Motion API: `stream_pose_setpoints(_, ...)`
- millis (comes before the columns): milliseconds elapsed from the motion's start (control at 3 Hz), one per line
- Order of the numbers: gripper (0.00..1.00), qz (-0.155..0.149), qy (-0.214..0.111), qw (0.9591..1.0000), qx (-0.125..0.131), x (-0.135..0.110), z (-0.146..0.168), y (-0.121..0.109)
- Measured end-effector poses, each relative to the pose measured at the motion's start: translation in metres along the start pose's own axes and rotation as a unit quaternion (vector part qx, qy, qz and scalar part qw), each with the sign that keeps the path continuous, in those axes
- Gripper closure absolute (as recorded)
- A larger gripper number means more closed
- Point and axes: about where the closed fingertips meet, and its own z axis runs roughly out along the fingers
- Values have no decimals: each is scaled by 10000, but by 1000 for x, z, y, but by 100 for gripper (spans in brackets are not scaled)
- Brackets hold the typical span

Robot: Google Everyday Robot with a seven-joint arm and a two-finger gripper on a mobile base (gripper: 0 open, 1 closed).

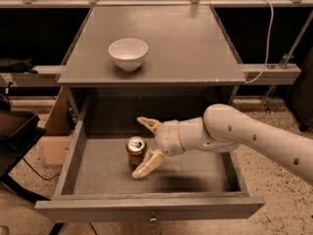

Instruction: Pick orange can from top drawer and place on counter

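Observation:
The orange can (135,151) stands upright on the bottom of the open top drawer (198,176), left of its middle. My gripper (145,146) reaches in from the right, inside the drawer. It is open, with one finger (148,123) behind the can and the other finger (147,165) in front of it. The can sits between the fingertips, and I cannot tell if either touches it. The grey counter (181,38) lies above and behind the drawer.
A white bowl (128,53) stands on the counter at its left front. A cardboard box (55,131) and a black stand (14,136) sit on the floor to the left of the cabinet. The drawer front has a small knob (153,219).

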Motion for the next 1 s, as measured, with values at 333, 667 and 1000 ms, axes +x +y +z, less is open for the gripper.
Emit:
stream_pose_setpoints(333, 18, 25, 191, 9997, -141, 13, 22, 3)
stream_pose_setpoints(667, 42, 18, 207, 9996, -172, 13, 26, 3)
stream_pose_setpoints(1000, 65, 18, 207, 9996, -172, 13, 26, 3)
